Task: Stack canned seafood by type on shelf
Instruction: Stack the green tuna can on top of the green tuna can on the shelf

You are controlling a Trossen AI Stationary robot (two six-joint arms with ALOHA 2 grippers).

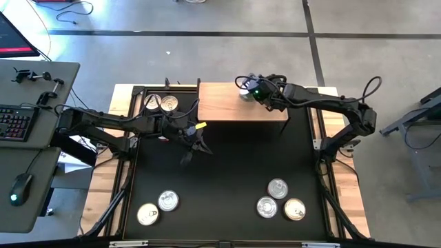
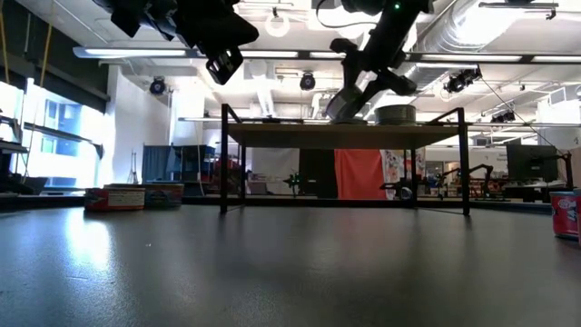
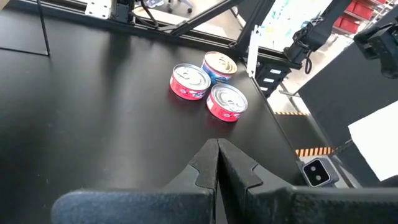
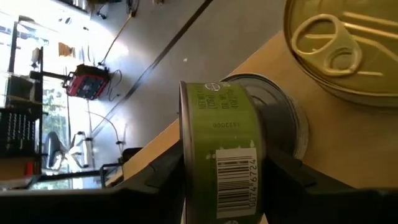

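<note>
the right hand [image 4: 217, 186] is clamping a green-labelled tin [image 4: 227, 155] over the shelf [image 1: 227, 110] edge; the left hand [image 3: 217, 163], pressed together, is hovering over the open tabletop [image 1: 227, 179].

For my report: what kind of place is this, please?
Probably a robotics lab or workshop: bare concrete floor, exposed ceiling ducts, and a grey desk with black keyboard beside the black-matted table.

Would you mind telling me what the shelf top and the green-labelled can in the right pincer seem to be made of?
The shelf top looks like light-brown wood with a matte, grained face. The green-labelled can looks like metal: dull silvery body, with what seems a printed paper label bearing a barcode.
</note>
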